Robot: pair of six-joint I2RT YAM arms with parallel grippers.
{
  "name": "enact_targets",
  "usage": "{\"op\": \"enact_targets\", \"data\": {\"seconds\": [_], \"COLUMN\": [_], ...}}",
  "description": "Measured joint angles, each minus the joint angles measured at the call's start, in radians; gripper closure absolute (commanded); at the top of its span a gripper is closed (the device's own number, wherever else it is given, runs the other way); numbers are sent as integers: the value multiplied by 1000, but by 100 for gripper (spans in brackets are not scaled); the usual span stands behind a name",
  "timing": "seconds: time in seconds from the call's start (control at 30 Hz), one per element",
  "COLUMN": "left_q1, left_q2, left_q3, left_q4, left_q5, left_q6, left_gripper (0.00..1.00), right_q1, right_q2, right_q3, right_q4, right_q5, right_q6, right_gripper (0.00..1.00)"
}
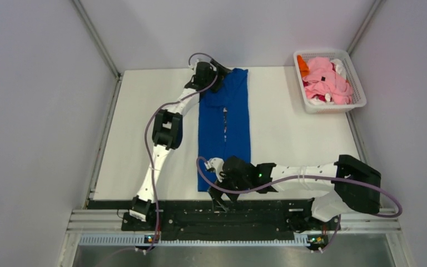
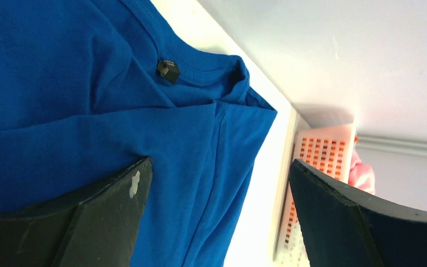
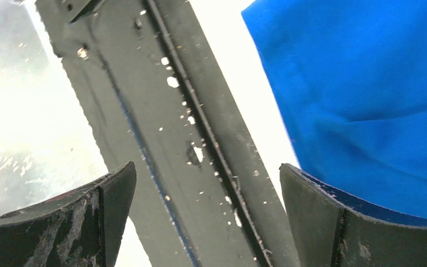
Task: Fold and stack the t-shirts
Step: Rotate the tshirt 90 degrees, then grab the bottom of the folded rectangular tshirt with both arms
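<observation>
A royal blue t-shirt (image 1: 225,125) lies on the white table, folded into a long narrow strip from the far edge to the near edge. My left gripper (image 1: 221,69) is open over its collar end at the far side. The left wrist view shows the collar with a black tag (image 2: 168,70) and blue cloth (image 2: 61,128) between and under the open fingers. My right gripper (image 1: 216,168) is open at the shirt's near left corner; in the right wrist view (image 3: 205,183) it hangs over the black rail with the blue hem (image 3: 361,83) beside the right finger. Pink, orange, white and red shirts (image 1: 325,80) lie in the basket.
The white lattice basket (image 1: 356,103) stands at the far right corner, also seen in the left wrist view (image 2: 319,150). A black mounting rail (image 1: 217,214) runs along the table's near edge. Grey walls close in the table on the left, far and right sides.
</observation>
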Motion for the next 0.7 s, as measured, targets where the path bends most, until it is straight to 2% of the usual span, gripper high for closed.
{"op": "enact_targets", "data": {"seconds": [0.1,0.23,0.47,0.57,0.7], "left_q1": [25,54,63,53,26], "left_q2": [9,10,-11,-105,-357], "left_q3": [6,14,8,-61,-190], "left_q4": [18,18,-6,-82,-224], "left_q5": [-16,-29,3,33,55], "left_q6": [-22,-24,50,132,266], "left_gripper": [1,1,1,1,1], "right_q1": [6,6,-11,-64,-180], "right_q2": [-22,-72,-272,-374,-439], "right_q3": [0,0,-4,-35,-73], "right_q4": [-24,-79,-101,-93,-119], "right_q5": [-49,-32,205,322,391], "right_q6": [-31,-46,31,102,199], "right_gripper": [1,1,1,1,2]}}
